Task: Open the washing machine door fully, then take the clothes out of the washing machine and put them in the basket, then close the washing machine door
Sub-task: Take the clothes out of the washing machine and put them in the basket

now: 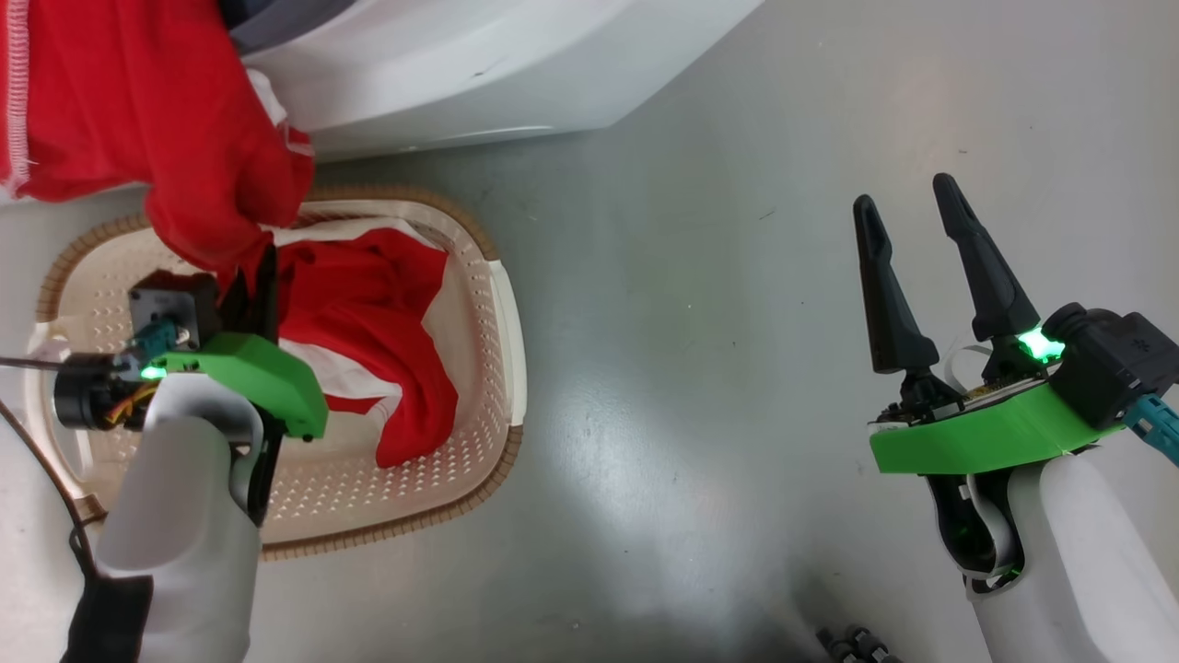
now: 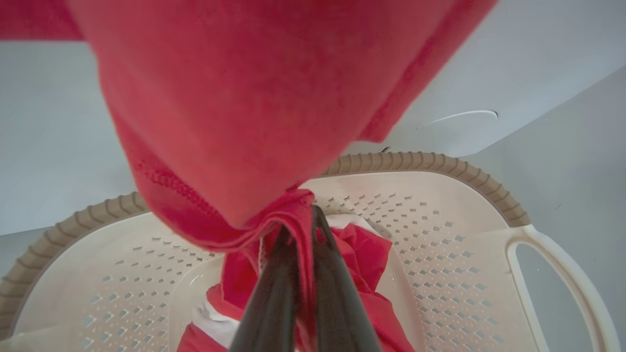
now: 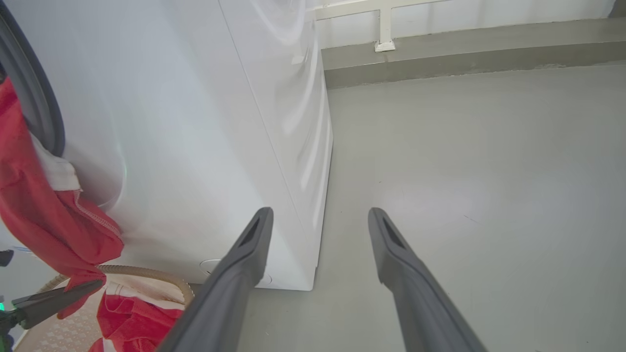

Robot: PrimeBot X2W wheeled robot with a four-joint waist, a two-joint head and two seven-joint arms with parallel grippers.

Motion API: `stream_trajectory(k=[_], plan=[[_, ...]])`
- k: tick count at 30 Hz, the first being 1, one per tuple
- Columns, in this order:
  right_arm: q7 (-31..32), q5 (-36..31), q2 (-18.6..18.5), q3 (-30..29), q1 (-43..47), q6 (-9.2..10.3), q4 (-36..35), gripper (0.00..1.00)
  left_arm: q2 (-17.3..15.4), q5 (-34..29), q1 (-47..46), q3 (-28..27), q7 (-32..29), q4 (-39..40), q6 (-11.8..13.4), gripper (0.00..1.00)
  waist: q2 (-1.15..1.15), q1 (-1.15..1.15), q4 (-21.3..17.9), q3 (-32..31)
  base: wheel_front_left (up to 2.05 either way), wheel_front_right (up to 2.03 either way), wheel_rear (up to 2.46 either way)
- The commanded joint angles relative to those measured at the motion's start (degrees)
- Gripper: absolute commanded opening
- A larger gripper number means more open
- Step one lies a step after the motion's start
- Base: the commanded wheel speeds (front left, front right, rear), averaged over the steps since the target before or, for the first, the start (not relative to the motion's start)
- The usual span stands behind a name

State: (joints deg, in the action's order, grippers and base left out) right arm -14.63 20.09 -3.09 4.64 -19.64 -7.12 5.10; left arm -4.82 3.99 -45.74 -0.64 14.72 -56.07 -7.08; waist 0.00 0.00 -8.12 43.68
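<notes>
The grey floor [image 1: 691,368] before the white washing machine [image 1: 479,64] carries one basket [image 1: 511,341], set close against the machine's front so that, we judge, clothes can drop straight in. Our left gripper [image 1: 265,272] is clamped on a red garment [image 1: 184,138] that trails from the machine down over the basket. Our right gripper [image 1: 907,195] hangs well aside, fingers apart and empty. We count two garments: this one and a red-and-white garment [image 1: 368,313] lying in the basket.

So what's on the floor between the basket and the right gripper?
Bare grey floor, in the head view, from the basket to the right gripper.
</notes>
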Motion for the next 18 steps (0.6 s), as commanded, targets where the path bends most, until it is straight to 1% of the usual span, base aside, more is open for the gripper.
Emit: stream_trajectory(k=[1, 2, 3, 4, 6, 7, 8, 9, 10, 11, 18], plan=[[-0.4, 0.2, 0.2, 1.3, 0.4, -0.36, -1.5, 1.0, -2.1, -0.4, 0.4, -1.4, 0.3, 0.1, 0.1, 0.0, 0.0, 0.0, -0.1, 0.3, 0.0, 0.0, 0.0], [-0.4, 0.2, 0.2, 1.3, 0.4, -0.36, -1.5, 1.0, -2.1, -0.3, 0.0, -1.6, 0.3, -0.3, 0.2, 0.03, 0.0, 0.0, -0.1, 0.3, 0.0, 0.0, 0.0], [-0.4, 0.3, 0.2, 1.3, 0.4, -0.36, -1.5, 1.0, -2.1, -0.2, -0.4, -1.7, 0.3, -0.5, 0.3, 0.13, 0.0, 0.0, -0.1, 0.3, 0.0, 0.0, 0.0], [-0.4, 0.3, 0.2, 1.3, 0.3, -0.36, -1.5, 1.0, -2.0, -0.2, -0.6, -1.8, 0.3, -0.8, 0.3, 0.34, 0.0, 0.0, -0.1, 0.3, 0.0, 0.0, 0.0], [-0.4, 0.4, 0.2, 1.2, 0.2, -0.36, -1.4, 1.0, -1.9, -0.1, -1.0, -1.9, 0.3, -0.8, 0.3, 0.49, 0.0, 0.0, 0.0, 0.2, 0.0, 0.0, 0.0], [-0.4, 0.4, 0.2, 1.2, 0.1, -0.36, -1.3, 1.0, -1.9, 0.0, -1.0, -1.9, 0.3, -0.8, 0.3, 0.62, 0.0, 0.0, 0.1, 0.1, 0.0, 0.0, 0.0], [-0.4, 0.4, 0.2, 1.2, 0.0, -0.36, -1.3, 1.0, -1.8, 0.0, -1.0, -2.0, 0.3, -0.8, 0.3, 0.77, 0.0, 0.0, 0.1, -0.1, 0.0, 0.0, 0.0], [-0.4, 0.4, 0.2, 1.1, 0.0, -0.36, -1.2, 1.0, -1.7, 0.0, -0.9, -2.0, 0.3, -0.8, 0.3, 0.89, 0.0, 0.0, 0.2, -0.3, 0.0, 0.0, 0.0], [-0.4, 0.4, 0.2, 1.1, 0.0, -0.36, -1.2, 1.0, -1.7, 0.1, -0.8, -2.1, 0.3, -0.8, 0.3, 0.96, 0.0, 0.0, 0.3, -0.5, 0.0, 0.0, 0.0], [-0.4, 0.3, 0.2, 1.1, 0.0, -0.36, -1.1, 1.0, -1.6, 0.3, -0.5, -2.2, 0.3, -0.7, 0.3, 1.0, 0.0, 0.0, 0.4, -0.7, 0.0, 0.0, 0.0], [-0.4, 0.0, 0.2, 0.9, 0.2, -0.36, -0.8, 1.0, -0.9, 0.8, 1.2, -2.7, 0.3, 0.3, 0.2, 1.0, 0.0, 0.0, 1.2, -2.1, 0.0, 0.0, 0.0]])
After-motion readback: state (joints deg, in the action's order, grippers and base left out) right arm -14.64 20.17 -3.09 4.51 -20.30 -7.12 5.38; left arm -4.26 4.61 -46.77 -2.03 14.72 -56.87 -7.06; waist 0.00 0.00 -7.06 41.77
